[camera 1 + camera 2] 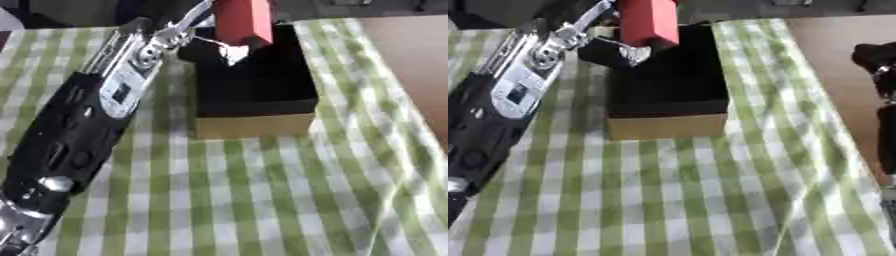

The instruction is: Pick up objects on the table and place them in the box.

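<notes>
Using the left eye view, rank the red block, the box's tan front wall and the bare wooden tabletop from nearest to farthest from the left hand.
1. Red block: held in the left hand, above the box.
2. Tan front wall: below the hand, toward the camera.
3. Bare wooden tabletop: far right, past the checked cloth.

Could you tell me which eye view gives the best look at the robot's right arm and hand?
The right eye view: the right robot hand and arm show as a dark shape along its right edge, fingers unclear. The left eye view shows none of it, only the left robot hand holding the red block.
</notes>
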Controlling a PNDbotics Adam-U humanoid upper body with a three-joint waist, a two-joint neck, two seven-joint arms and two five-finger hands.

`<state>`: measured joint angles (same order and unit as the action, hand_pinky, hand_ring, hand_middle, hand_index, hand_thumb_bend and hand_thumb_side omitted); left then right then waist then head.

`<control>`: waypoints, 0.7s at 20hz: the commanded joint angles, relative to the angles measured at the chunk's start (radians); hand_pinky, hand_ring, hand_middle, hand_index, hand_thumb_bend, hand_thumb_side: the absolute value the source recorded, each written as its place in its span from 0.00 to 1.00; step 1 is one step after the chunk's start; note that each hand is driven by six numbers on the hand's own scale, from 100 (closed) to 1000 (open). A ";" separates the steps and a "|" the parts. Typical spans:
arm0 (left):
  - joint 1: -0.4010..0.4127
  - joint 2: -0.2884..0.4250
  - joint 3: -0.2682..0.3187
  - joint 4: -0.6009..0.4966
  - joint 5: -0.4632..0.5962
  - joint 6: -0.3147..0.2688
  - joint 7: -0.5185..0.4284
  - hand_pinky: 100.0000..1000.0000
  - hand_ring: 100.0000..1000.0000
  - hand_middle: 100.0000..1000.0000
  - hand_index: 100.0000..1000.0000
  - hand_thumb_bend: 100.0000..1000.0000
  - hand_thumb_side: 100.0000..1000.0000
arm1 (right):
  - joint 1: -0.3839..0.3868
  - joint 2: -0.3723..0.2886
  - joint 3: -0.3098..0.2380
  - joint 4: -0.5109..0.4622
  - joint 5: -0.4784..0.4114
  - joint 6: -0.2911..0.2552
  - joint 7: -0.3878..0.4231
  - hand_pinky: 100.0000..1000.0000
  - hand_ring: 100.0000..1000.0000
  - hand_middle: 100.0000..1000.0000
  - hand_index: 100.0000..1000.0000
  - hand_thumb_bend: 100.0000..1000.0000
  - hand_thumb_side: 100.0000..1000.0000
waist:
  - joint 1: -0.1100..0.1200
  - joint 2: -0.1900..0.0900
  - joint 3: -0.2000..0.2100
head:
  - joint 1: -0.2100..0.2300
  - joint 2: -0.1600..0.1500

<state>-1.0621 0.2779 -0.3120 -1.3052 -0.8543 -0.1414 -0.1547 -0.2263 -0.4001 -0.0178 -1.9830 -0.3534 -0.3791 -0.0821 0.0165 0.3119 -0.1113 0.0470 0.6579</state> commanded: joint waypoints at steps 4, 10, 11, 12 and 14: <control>-0.005 -0.011 -0.017 0.030 -0.069 -0.030 -0.037 0.58 0.61 0.56 0.75 0.00 0.55 | -0.008 -0.011 -0.001 -0.017 -0.007 0.001 0.008 0.80 0.72 0.56 0.78 0.00 0.86 | -0.005 -0.027 -0.005 | 0.003 -0.001; -0.007 -0.027 -0.014 0.080 -0.188 -0.024 -0.046 0.66 0.79 0.79 0.97 0.27 0.66 | -0.008 -0.005 0.003 -0.017 -0.006 0.006 0.011 0.80 0.72 0.56 0.78 0.00 0.86 | -0.005 -0.025 -0.009 | 0.008 -0.002; -0.007 -0.031 -0.014 0.091 -0.208 -0.026 -0.042 0.69 0.84 0.85 1.00 0.48 0.75 | -0.008 -0.004 0.004 -0.017 -0.006 0.007 0.012 0.80 0.72 0.56 0.78 0.00 0.86 | -0.005 -0.025 -0.010 | 0.009 -0.002; -0.007 -0.035 -0.013 0.102 -0.225 -0.030 -0.038 0.70 0.85 0.86 1.00 0.54 0.77 | -0.009 -0.003 0.005 -0.017 -0.006 0.007 0.013 0.80 0.72 0.56 0.78 0.00 0.86 | -0.005 -0.025 -0.011 | 0.009 -0.002; -0.007 -0.039 -0.011 0.120 -0.256 -0.037 -0.025 0.72 0.88 0.88 1.00 0.73 0.77 | -0.009 -0.001 0.005 -0.017 -0.007 0.008 0.013 0.80 0.72 0.56 0.78 0.00 0.85 | -0.006 -0.024 -0.013 | 0.010 -0.002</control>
<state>-1.0513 0.2365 -0.3311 -1.1846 -1.0891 -0.1758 -0.1897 -0.2281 -0.3911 -0.0110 -1.9830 -0.3538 -0.3709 -0.0718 0.0165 0.3119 -0.1226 0.0535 0.6579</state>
